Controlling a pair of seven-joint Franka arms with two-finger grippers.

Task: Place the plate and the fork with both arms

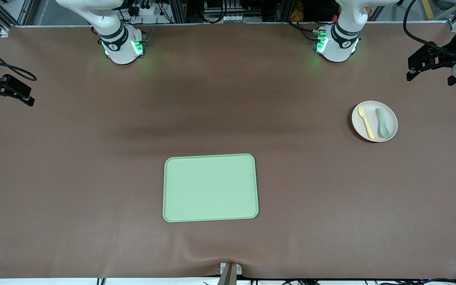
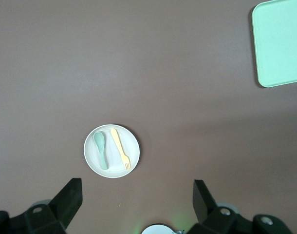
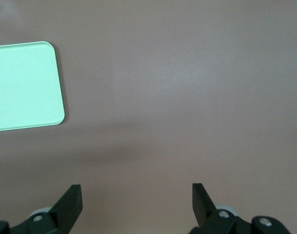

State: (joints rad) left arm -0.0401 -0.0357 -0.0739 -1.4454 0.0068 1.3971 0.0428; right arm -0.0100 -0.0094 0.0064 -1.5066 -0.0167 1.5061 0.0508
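Both arms cut off at frame edges, fingers (image 2: 70, 200) spread, holding nothing.

A wide table (image 1: 93, 166) covered in a brown mat carries just a few things: a rectangular light-green tray (image 1: 210, 187) lies flat near the middle, toward the front camera's edge, its surface bare. Well apart from it, toward the left arm's end and farther from the camera, sits a small round cream plate (image 1: 374, 121), which bears a pale-yellow fork (image 1: 365, 121) and a grey-green spoon (image 1: 382, 122) lying side by side without touching. The two arms' green-lit bases stand along the table's edge farthest from the camera.
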